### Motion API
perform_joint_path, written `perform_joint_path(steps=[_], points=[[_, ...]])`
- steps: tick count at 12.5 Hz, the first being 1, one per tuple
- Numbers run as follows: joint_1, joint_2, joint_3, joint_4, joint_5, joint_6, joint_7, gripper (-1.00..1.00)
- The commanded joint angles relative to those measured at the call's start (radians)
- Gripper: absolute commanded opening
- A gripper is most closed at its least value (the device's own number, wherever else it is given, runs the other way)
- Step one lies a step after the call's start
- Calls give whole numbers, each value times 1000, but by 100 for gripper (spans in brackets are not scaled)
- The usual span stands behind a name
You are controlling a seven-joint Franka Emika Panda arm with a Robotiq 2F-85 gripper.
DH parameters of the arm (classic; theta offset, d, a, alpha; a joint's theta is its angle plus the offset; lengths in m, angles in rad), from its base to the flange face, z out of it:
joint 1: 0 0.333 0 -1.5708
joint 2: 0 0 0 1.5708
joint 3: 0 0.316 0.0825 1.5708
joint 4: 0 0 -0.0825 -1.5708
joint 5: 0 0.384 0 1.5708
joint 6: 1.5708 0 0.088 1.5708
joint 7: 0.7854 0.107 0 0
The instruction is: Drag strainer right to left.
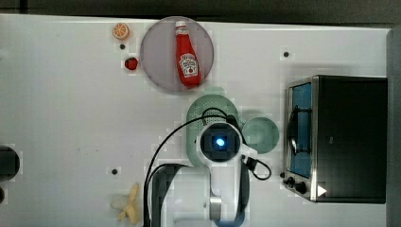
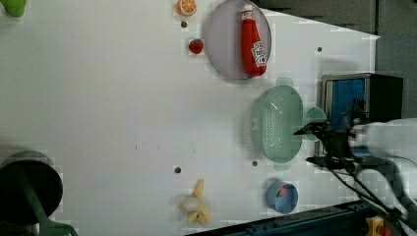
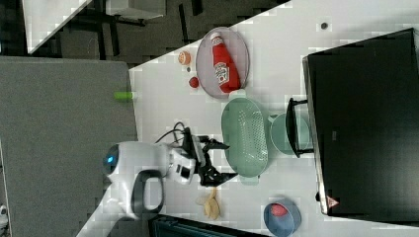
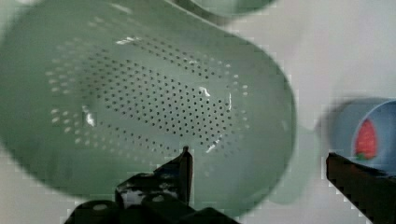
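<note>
Your arm (image 3: 133, 170) is white with rounded casings and dark grey joint sections. A blue light (image 1: 219, 141) glows on the round wrist end. Black cables (image 1: 163, 142) loop off the wrist. Your gripper (image 3: 217, 162) is black, two thin pointed fingers (image 4: 180, 170), scuffed with pale marks.

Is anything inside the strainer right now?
Nothing lies in the strainer; its perforated bottom shows bare. The open end effector hovers at one end, one finger over the bowl.
</note>
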Motion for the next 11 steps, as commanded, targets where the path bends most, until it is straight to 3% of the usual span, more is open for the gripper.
perform_joint_path(steps=[1,6,11], points=[[5,45,34,30,14,148,202,100],[16,284,45,31,14,434,338,100],[25,400,52,31,24,556,367,100]])
